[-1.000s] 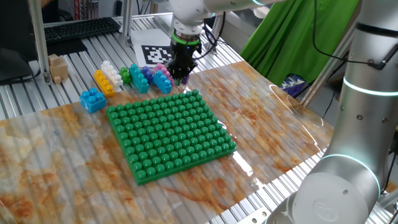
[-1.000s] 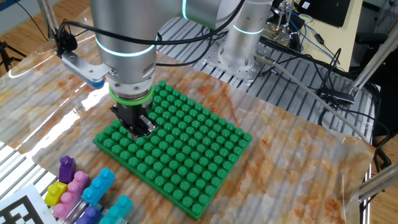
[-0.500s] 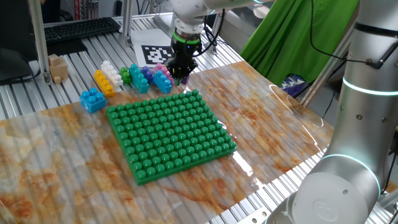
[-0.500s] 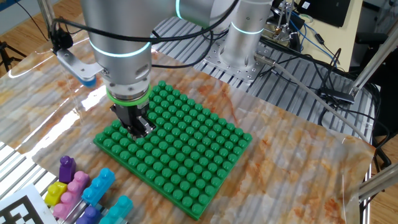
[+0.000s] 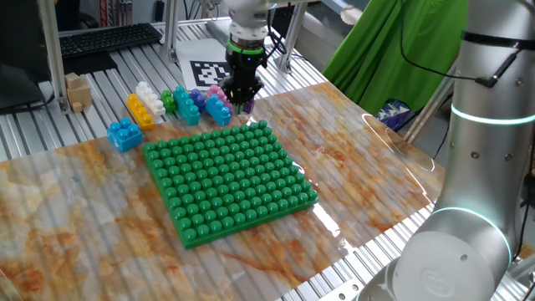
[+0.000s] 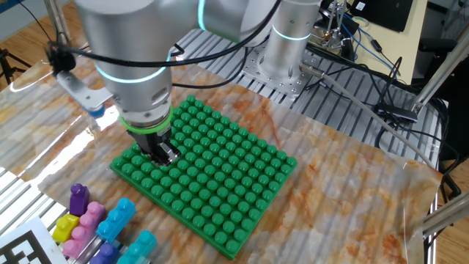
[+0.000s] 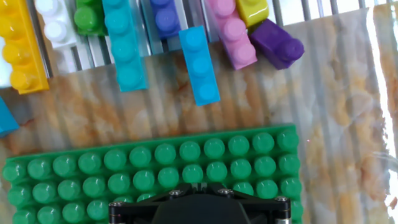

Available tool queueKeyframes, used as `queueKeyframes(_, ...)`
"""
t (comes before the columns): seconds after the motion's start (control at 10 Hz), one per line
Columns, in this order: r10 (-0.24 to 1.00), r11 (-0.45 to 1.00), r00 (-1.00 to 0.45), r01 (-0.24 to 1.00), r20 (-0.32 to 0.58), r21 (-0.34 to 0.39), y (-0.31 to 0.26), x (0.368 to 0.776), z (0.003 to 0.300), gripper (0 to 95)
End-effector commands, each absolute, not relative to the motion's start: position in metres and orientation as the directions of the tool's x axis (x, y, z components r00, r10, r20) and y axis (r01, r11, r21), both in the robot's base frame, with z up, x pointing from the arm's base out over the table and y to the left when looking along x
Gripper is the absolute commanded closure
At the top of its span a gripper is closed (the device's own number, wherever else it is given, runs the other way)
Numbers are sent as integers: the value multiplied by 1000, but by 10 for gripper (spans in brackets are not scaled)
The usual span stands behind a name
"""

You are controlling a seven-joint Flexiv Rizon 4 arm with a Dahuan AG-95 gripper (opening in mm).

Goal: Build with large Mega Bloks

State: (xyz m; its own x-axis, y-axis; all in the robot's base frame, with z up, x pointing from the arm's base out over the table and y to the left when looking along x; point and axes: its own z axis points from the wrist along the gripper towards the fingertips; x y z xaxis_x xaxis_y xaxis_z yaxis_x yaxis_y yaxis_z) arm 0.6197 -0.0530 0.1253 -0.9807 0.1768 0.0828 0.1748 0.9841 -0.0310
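The large Mega Bloks lie in a loose row beyond the green baseplate (image 7: 155,158). In the hand view they include a yellow brick (image 7: 18,43), white brick (image 7: 53,22), small green brick (image 7: 89,15), teal brick (image 7: 124,46), light blue brick (image 7: 200,65), pink brick (image 7: 232,34) and purple brick (image 7: 278,43). My gripper (image 7: 199,185) is shut with nothing in it. It hangs above the baseplate's (image 5: 226,180) edge nearest the bricks. The gripper (image 5: 242,102) stands just right of the blue brick (image 5: 219,109). In the other fixed view the gripper (image 6: 167,155) is over the baseplate's (image 6: 220,176) left corner.
A separate blue brick (image 5: 124,134) sits left of the baseplate, apart from the row. A printed marker sheet (image 5: 209,73) lies behind the bricks on the slatted metal table. A small wooden block (image 5: 78,90) stands at far left. A green cloth (image 5: 393,50) hangs at back right.
The arm's upper body has swung a little to the left in the other fixed view. The gripper stays shut over the same baseplate edge. No brick has moved.
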Motion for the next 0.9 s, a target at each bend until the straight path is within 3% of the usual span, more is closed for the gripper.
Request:
queueKeyframes(0.1, 190, 981, -980, 188, 50, -39, -58, 620, 122, 950)
queueKeyframes(0.9, 110, 994, -993, 110, 42, -10, -106, 675, 102, 950)
